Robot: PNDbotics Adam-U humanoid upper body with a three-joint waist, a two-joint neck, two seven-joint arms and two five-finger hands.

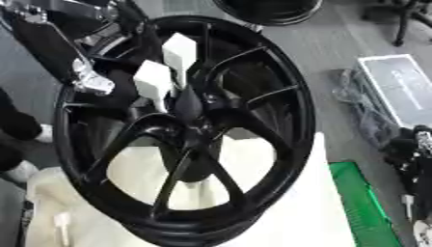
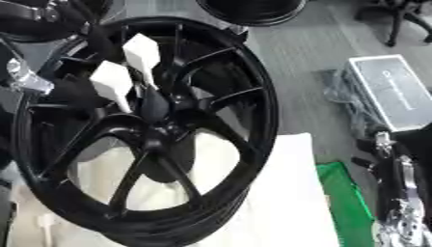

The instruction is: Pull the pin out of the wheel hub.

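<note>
White padding [image 1: 278, 193] fills the foreground beneath a black alloy wheel [image 1: 287, 159] that stands tilted on it, spokes meeting at the wheel hub [image 1: 192, 113] near the middle of both views. Reaching in from the upper left, the robot's left hand [image 1: 165, 72] shows black fingers over the spokes, near the white, square-headed pins standing at the hub; whether the nearer one is truly pinched cannot be told, as hand and wheel are both black there. Judging by this, the grasp may or may not be made yet, and the pull itself is not yet done. Next would come a secure pinch on the nearer white pin, if there is none yet, then a straight draw along its axis, away from the hub and clear of the spokes. At the lower right edge of the right eye view, the right hand [image 2: 397, 193] hangs idle beside a green mat [image 1: 367, 207], its fingers indistinct.
</note>
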